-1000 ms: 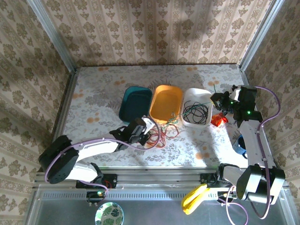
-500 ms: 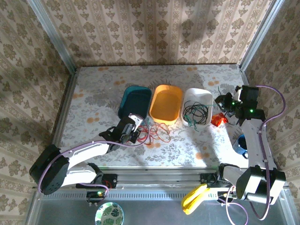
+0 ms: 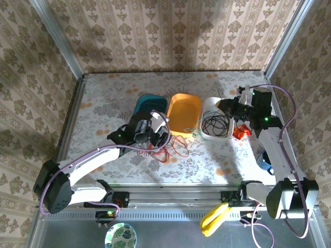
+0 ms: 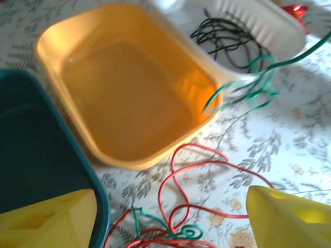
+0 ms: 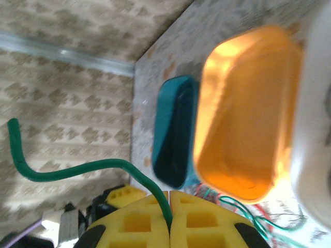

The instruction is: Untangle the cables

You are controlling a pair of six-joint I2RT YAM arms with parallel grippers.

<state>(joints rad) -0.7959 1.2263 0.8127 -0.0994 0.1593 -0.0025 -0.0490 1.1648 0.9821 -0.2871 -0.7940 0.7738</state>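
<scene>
Top external view: I see the red cables (image 3: pixel 173 147) lying loose on the table (image 3: pixel 103 98), just in front of the orange tray (image 3: pixel 186 111). My left end effector (image 3: pixel 159 133) hangs over them beside the teal tray (image 3: pixel 146 106). In the left wrist view its fingers (image 4: pixel 46 219) stand wide apart and hold nothing. The black cables (image 3: pixel 214 124) are inside the white tray (image 3: pixel 221 102). My right end effector (image 5: pixel 169 219) is closed tight on a green cable (image 5: pixel 77 171), which it holds above the white tray.
</scene>
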